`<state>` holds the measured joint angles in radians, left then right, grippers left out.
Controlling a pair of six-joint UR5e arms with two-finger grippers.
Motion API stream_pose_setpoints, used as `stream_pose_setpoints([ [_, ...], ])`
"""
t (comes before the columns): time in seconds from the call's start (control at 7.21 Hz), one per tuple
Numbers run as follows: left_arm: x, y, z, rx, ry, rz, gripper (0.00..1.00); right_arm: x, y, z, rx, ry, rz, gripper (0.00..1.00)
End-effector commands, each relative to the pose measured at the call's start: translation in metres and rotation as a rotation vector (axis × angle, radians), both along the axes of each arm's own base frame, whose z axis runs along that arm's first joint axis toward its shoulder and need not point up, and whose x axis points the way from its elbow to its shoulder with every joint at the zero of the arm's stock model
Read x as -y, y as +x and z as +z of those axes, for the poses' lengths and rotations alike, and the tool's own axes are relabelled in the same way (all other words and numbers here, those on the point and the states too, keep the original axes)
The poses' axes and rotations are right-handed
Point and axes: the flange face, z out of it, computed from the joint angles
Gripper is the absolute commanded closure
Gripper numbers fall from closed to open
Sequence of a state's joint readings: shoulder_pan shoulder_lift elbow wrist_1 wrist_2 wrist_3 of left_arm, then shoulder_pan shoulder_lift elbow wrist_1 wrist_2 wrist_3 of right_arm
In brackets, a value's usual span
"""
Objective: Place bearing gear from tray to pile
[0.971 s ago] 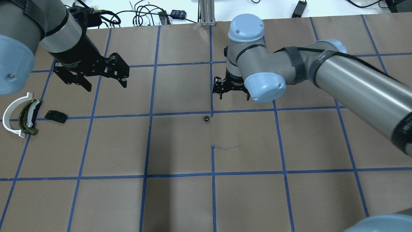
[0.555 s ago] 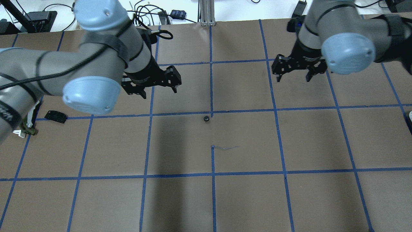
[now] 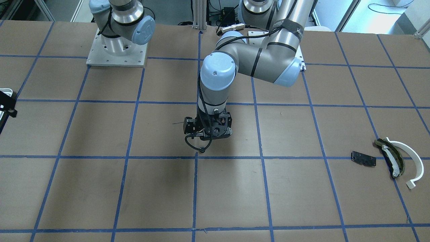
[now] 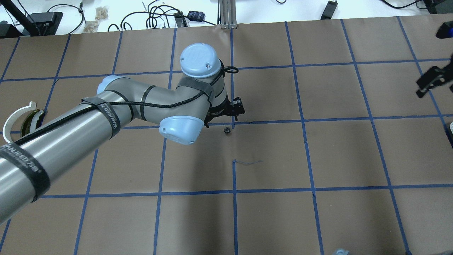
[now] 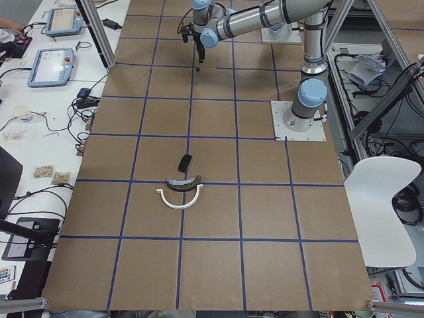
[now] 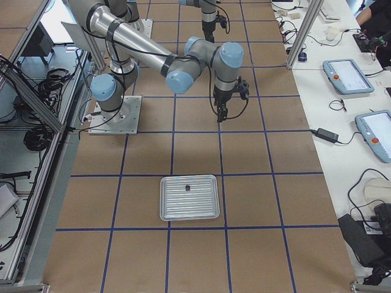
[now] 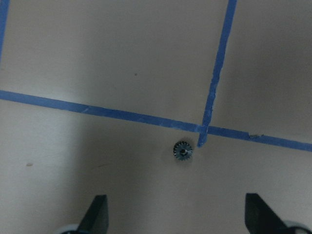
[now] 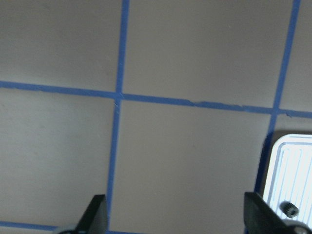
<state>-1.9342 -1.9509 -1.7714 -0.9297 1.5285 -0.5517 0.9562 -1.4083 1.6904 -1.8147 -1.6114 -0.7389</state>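
In the front-facing view the left end effector (image 3: pixel 210 134) hangs fingers-down over the middle of the counter (image 3: pixel 100 188). The pile (image 3: pixel 391 158) lies well apart from it, toward the counter's end on that arm's side: a flat black plate (image 3: pixel 363 158) lies nearest the end effector. Next comes an olive-black curved piece (image 3: pixel 389 153), and a white arc (image 3: pixel 416 158) lies outermost.

From overhead, the bearing gear (image 4: pixel 227 130) sits on the counter by a crossing of blue tape lines (image 4: pixel 269 122). It is below the left end effector and not touching it. The right end effector (image 4: pixel 430 82) is well apart, at the view's right edge.

In the exterior left view the near arm reaches far down the counter, and the pile lies well apart on the camera's side of its end effector.

In the exterior right view the tray (image 6: pixel 198 207) lies on the counter on the camera's side of the near arm's end effector. A second gear (image 6: pixel 187 187) rests in it.

The left wrist view shows its two fingertips (image 7: pixel 97 214) spread wide with nothing between them. The bearing gear lies ahead of them, about midway, beside the tape crossing.

The right wrist view also shows fingertips (image 8: pixel 95 214) spread wide and empty. The tray's corner shows next to the other fingertip, with the second gear just beside that tip.
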Motion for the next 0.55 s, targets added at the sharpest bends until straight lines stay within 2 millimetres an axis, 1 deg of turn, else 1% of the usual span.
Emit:
stream_pose_setpoints([
  [0.0,0.015,-0.009,-0.034,0.051,0.009,-0.002,0.00,-0.051,-0.118,-0.040,0.032,0.013,0.050,0.00],
  [0.14,0.023,-0.012,-0.054,0.053,0.002,0.001,0.00,-0.071,-0.153,-0.077,0.045,0.015,0.092,0.00],
  [0.28,0.029,-0.016,-0.067,0.038,-0.029,-0.003,0.00,-0.088,-0.185,-0.111,0.030,-0.012,0.102,0.00],
  [0.42,0.030,-0.017,-0.074,0.036,-0.026,0.006,0.00,-0.093,-0.201,-0.147,0.013,-0.027,0.146,0.00],
])
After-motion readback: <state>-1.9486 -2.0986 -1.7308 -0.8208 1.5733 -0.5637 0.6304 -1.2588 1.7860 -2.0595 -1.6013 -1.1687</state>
